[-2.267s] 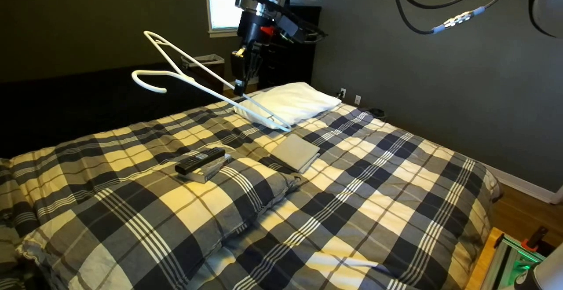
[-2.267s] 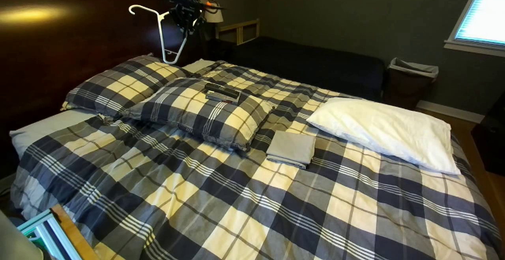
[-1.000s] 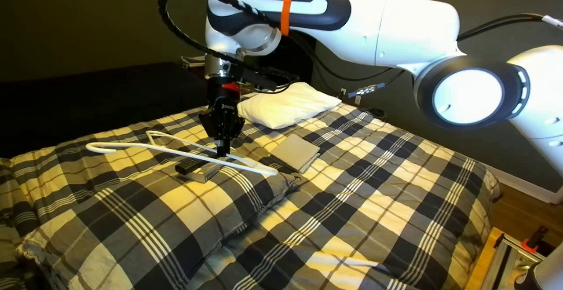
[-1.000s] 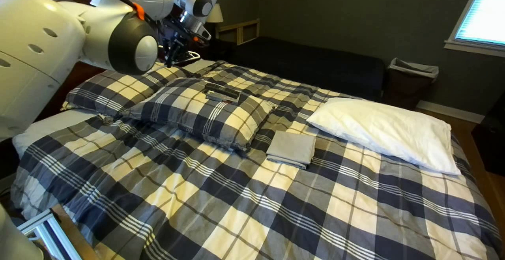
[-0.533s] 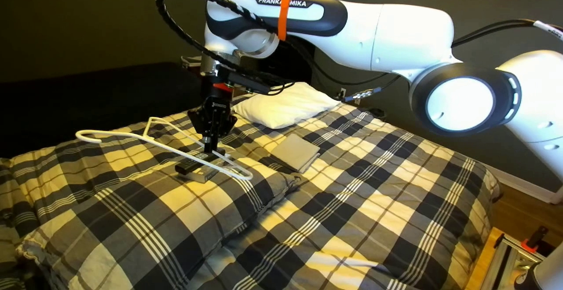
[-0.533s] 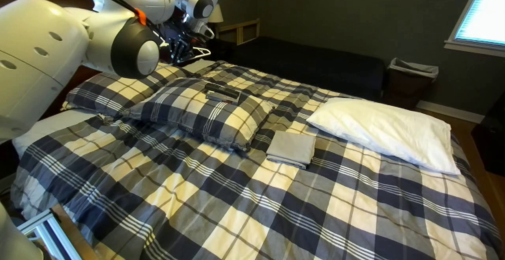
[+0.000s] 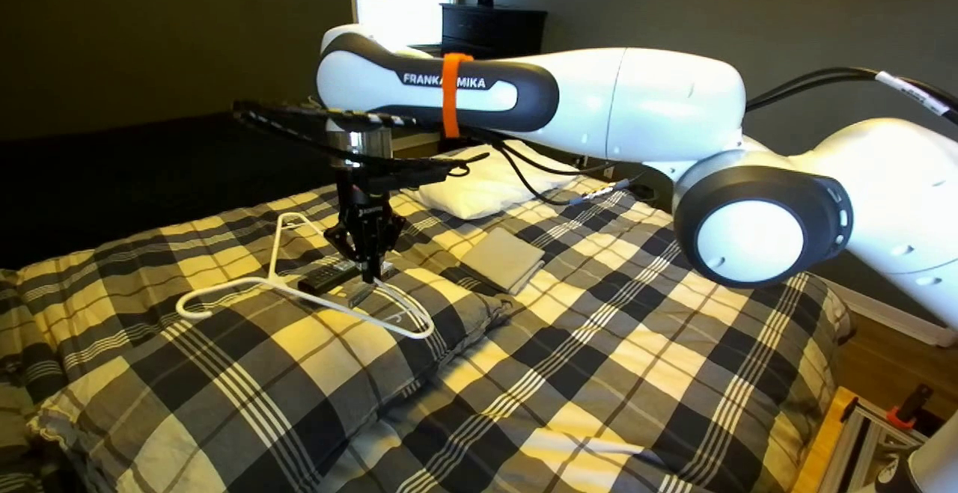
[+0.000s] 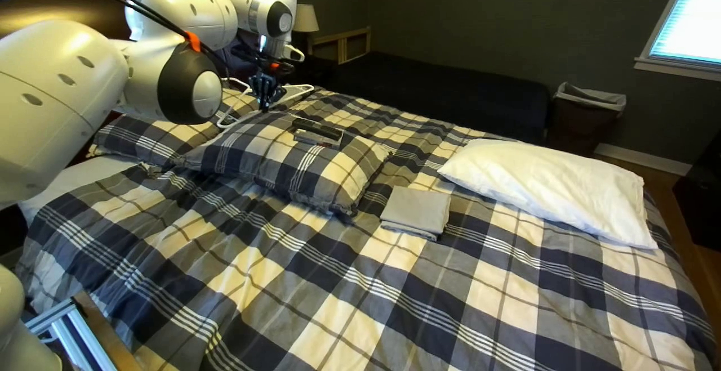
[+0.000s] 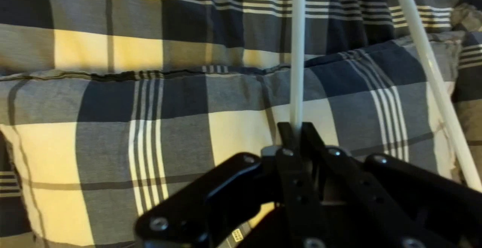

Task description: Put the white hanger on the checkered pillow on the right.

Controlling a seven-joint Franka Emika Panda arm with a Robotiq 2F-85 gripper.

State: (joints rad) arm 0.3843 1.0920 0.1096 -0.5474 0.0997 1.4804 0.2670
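Observation:
The white hanger (image 7: 337,307) is held nearly level over the checkered pillow (image 7: 247,373) that bears a remote. In an exterior view this is the right-hand one of two checkered pillows (image 8: 265,154). My gripper (image 7: 372,277) points down and is shut on one bar of the hanger. In the wrist view the hanger bar (image 9: 297,60) sits between the fingertips (image 9: 296,129), with the pillow (image 9: 180,142) below. The hanger (image 8: 226,125) is partly hidden by the arm in an exterior view. I cannot tell whether it touches the pillow.
A black remote (image 8: 317,129) lies on a small box (image 8: 317,139) on that pillow, close to the gripper. Another checkered pillow (image 8: 160,132) lies near the headboard. A folded grey cloth (image 8: 417,210) and a white pillow (image 8: 546,188) lie on the bed.
The gripper has come down with the hanger from high above the bed to low over the checkered pillow. The hanger has gone from steeply tilted to nearly level. The grip has stayed shut.

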